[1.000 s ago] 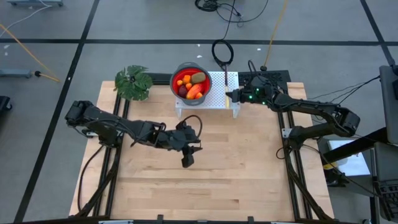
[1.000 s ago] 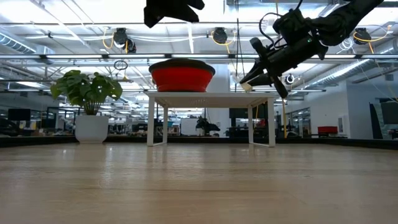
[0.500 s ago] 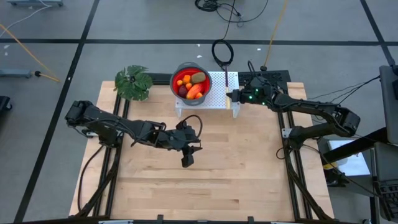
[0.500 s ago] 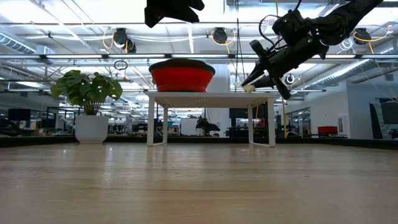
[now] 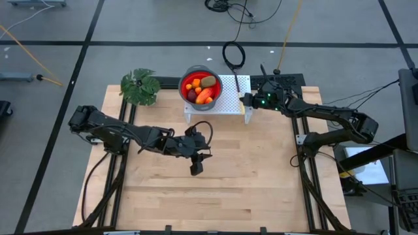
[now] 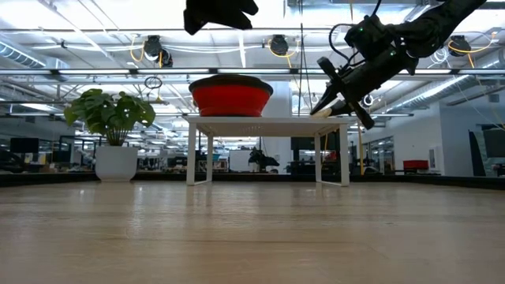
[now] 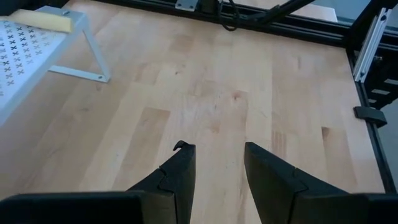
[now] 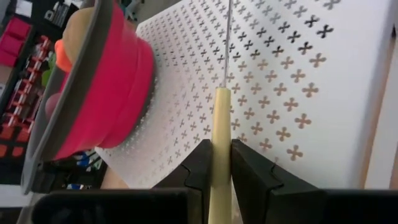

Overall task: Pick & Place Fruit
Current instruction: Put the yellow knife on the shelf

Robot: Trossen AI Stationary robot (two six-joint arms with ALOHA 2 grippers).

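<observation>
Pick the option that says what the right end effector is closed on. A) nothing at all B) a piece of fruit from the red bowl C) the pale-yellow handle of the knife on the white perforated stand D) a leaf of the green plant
C: the right wrist view shows the right end effector clamped on the knife, whose pale-yellow handle sits between its fingers above the white perforated stand.

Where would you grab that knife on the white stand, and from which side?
By its pale handle, from the stand's right edge, where the handle end lies with the thin blade pointing away toward the far edge. The handle is thicker and safer than the blade. The right gripper has its fingers closed on the handle there; the bowl sits clear to the left.
</observation>
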